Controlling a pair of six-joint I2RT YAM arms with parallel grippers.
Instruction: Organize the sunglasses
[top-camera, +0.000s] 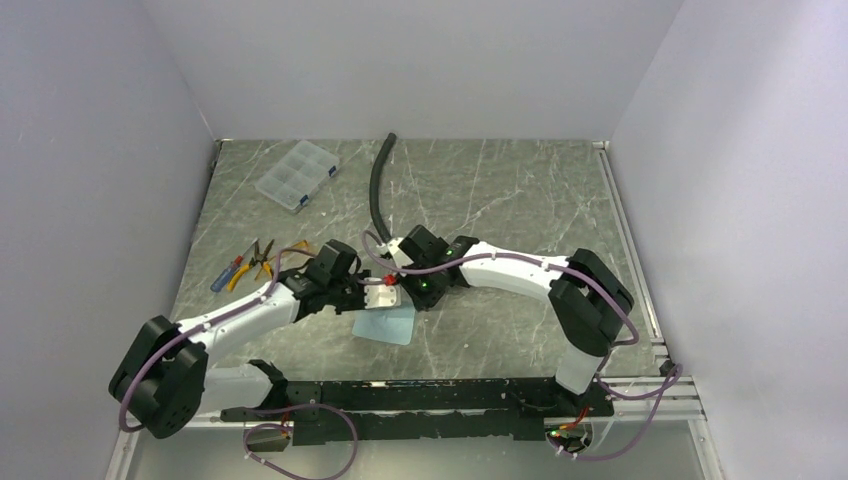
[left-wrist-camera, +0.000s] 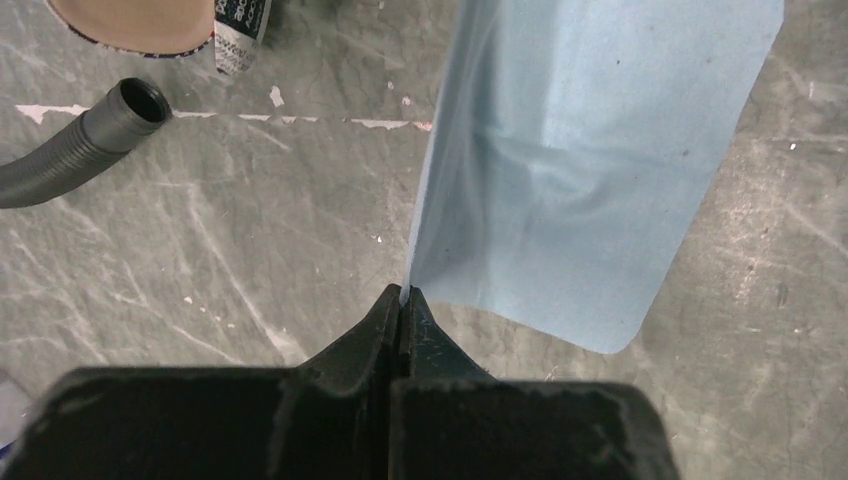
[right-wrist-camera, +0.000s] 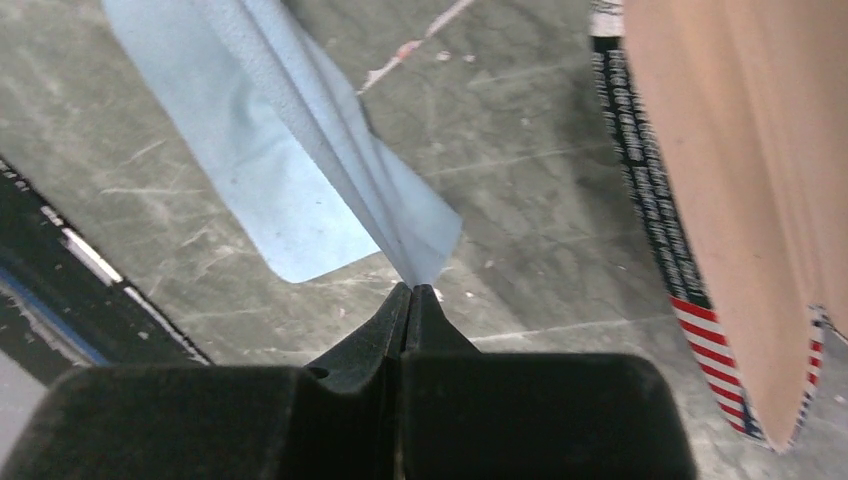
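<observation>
**Two-arm hold on a cloth, with likely points of failure.** The left fingers (left-wrist-camera: 396, 308) are pressed together on one edge of the light-blue cloth (left-wrist-camera: 580, 170). The right fingers (right-wrist-camera: 405, 305) are pressed together on a creased corner of the same cloth. In each case only a thin margin of fabric is caught at the very tips, and the rest is draped away ahead of the fingers toward the tabletop (left-wrist-camera: 200, 250). The sunglasses (top-camera: 292, 248) are taken to be the thin orange-brown wire shape seen from above. They lie beyond and to the left of the left fingers, beside the tools (top-camera: 240, 270), apart from the cloth and held by neither arm. The lenses are too small to be made out. A tan pouch (top-camera: 383, 297) is seen beside the right fingers.

Risks, as judged:
- (a) The cloth may be pulled out of one pinch if the arms are drawn apart or raised unevenly, since so little fabric is gripped.
- (b) A skewed, bunched fold may result from the crease at the right fingers.
- (c) The pouch may be swept aside by the trailing cloth, because it lies so near the right fingers.
- (d) The two wrists, being close together, may be brought into contact.
- (e) The sunglasses may be knocked against the tools when they are reached for.
</observation>
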